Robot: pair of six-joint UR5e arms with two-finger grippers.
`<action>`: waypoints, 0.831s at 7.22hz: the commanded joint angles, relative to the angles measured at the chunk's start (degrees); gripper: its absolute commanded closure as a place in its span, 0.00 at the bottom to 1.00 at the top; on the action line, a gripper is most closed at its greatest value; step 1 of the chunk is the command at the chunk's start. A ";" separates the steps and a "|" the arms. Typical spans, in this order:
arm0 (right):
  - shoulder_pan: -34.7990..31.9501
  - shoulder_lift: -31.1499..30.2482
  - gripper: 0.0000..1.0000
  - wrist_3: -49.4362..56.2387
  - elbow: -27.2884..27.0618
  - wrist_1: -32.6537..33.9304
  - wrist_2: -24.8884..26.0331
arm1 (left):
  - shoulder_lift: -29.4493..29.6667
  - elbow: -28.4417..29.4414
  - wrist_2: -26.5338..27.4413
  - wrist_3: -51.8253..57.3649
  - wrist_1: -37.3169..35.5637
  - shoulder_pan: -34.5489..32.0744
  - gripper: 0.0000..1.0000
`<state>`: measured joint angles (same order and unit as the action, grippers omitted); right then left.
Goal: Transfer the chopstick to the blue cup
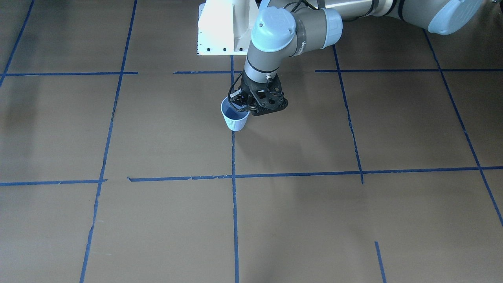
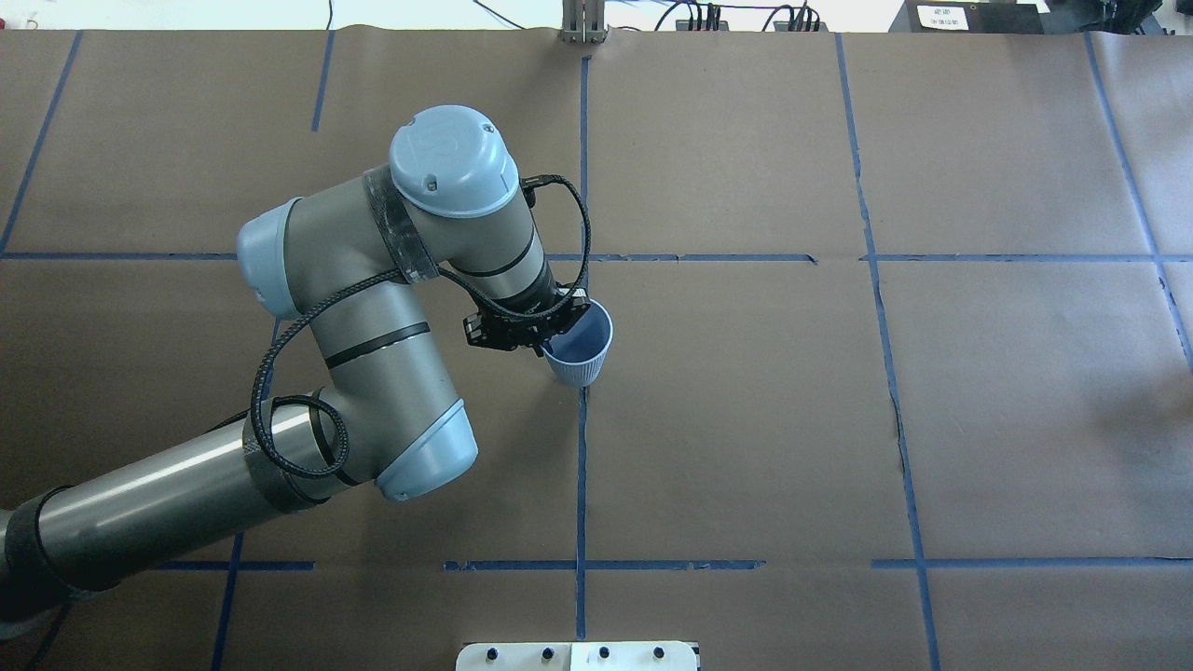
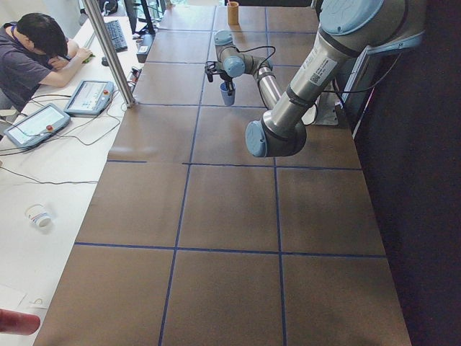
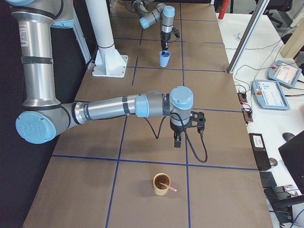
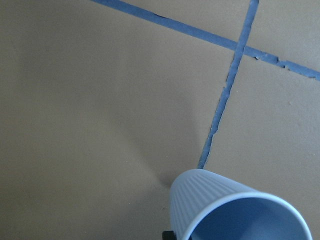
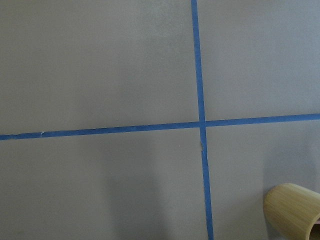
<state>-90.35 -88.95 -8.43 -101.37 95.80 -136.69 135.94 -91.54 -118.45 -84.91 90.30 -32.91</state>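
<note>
blue cup [image 2: 578,373]: about mid-table
left gripper [image 2: 545,343]: dipped at the cup's rim, fingertips hidden, spread or pinched can't be told
chopstick [image 4: 169,187]: pink, leaned in tan cup [image 4: 159,191] by the right-end edge
right gripper [image 4: 176,141]: caught only side-on near that cup, wide open

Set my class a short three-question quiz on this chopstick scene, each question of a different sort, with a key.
1. Fill in: the pink chopstick stands in the ___ cup.
2. Which gripper is at the rim of the blue cup? A left, B right, C neither.
3. True or false: the blue cup lies on its side.
Key: 1 tan cup; 2 A, the left gripper; 3 false, it is upright.
</note>
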 commanded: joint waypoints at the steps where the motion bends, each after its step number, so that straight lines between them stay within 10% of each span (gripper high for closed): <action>1: 0.00 0.09 0.00 0.00 0.21 0.00 0.02 | 0.02 2.94 0.15 -0.08 4.34 0.40 0.96; 2: 0.00 0.18 0.00 0.00 0.21 0.00 0.02 | 0.02 3.03 0.15 -0.08 4.36 0.40 0.87; 4: 0.00 0.18 0.00 0.00 0.30 0.00 -0.07 | -0.32 2.77 0.24 0.18 4.44 0.40 0.01; 6: 0.00 0.27 0.00 0.17 0.13 0.00 -0.07 | -0.59 -0.63 2.86 0.10 5.23 0.40 0.00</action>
<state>-90.35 -88.71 -8.36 -101.16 95.80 -136.75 135.60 -89.76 -117.31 -84.82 95.22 -32.51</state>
